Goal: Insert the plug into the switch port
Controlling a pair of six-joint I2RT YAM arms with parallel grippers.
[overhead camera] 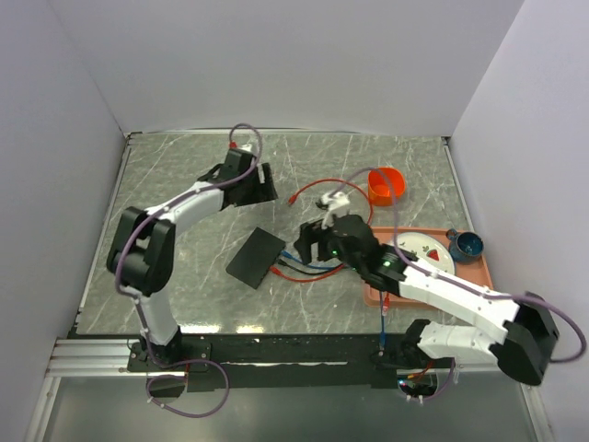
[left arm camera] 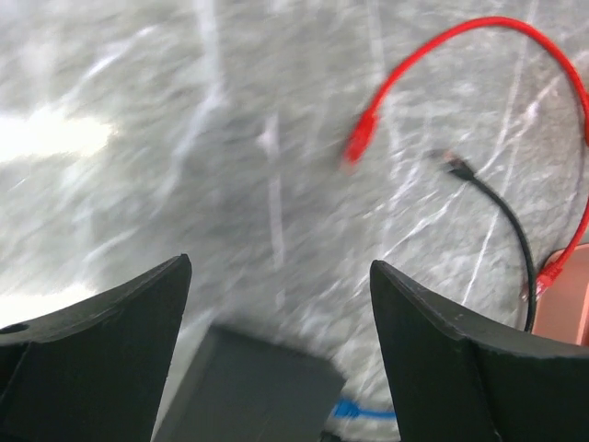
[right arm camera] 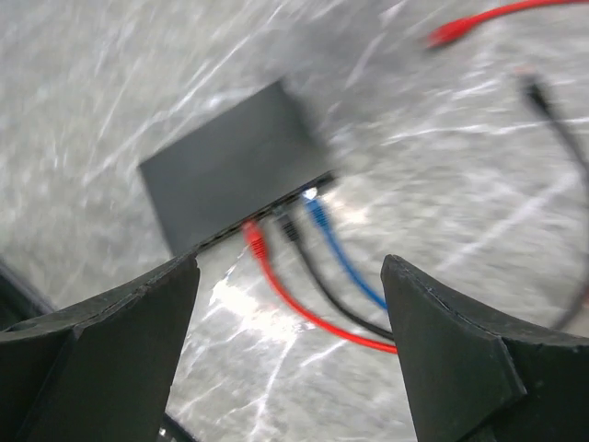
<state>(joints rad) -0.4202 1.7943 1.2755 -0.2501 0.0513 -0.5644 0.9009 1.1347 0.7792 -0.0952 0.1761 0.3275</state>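
**Near right:** the salmon tray (overhead camera: 479, 272) plays no part in the task.

**Right gripper and switch:** just left of the tray, your right gripper (right arm camera: 287, 276) stands with jaws wide and nothing between them. It is aimed at the black switch (right arm camera: 230, 161), which lies flat mid-table.

**Ports:** the switch port (right arm camera: 221, 236) row runs along the switch edge facing this gripper. A red plug (right arm camera: 256, 239), a black plug (right arm camera: 287, 228) and a blue plug (right arm camera: 317, 214) sit side by side in it and appear to be seated.

**Loose plugs:** farther off, a loose red plug (left arm camera: 359, 143) and a loose black plug (left arm camera: 453, 164) lie on the table (left arm camera: 138, 92), near each other and well apart from the switch. You cannot tell which plug the task means.

**Left gripper:** farthest away, your left gripper (left arm camera: 278, 276) hovers with jaws equally wide and empty, looking down past a corner of the switch.

**Handling (a judgement):**
- Any such plug is light, with a small rigid shell and a thin latch tab that is easily snapped.
- Its cord is limp yet springy and will tug the plug sideways.
- Take hold across the flat sides of the shell, just behind the nose, and never by the cord.
- The switch looks light and may slide on the smooth table, so brace it.

**What each view shows:**
- The right wrist view best shows the port row and the three plugs in it.
- The top view shows the three plugs only small at that edge, but it alone gives both arms and the whole layout.
- The left wrist view shows the loose ends largest; at the switch it catches only the blue cord.
- Both wrist views are blurred.
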